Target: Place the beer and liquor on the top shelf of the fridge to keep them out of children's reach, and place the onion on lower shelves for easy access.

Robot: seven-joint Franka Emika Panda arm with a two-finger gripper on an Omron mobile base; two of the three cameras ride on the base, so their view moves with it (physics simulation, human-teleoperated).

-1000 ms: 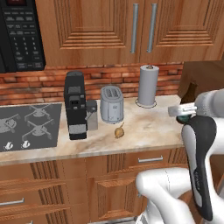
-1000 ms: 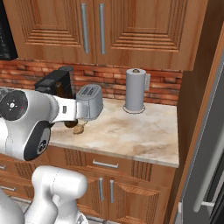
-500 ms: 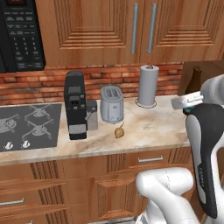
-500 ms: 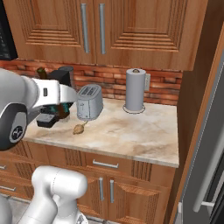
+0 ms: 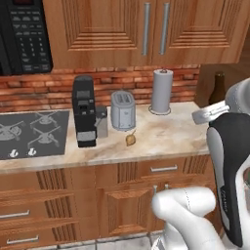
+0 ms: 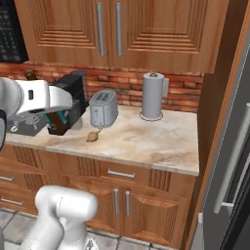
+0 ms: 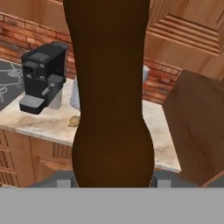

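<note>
While the beer fills your hand view, upright and clamped in the gripper, its neck shows beside the arm in your left base view — the onion sits on the counter before the toaster.

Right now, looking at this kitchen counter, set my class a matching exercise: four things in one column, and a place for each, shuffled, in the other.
Things:
1. onion
2. toaster
3. paper towel roll
4. beer

Places:
A. upright near the brick wall, right of the toaster
B. off the counter, close in front of the hand camera
C. on the marble just in front of the toaster
D. between the coffee machine and the paper towel roll

Pairs: 1-C, 2-D, 3-A, 4-B
</note>
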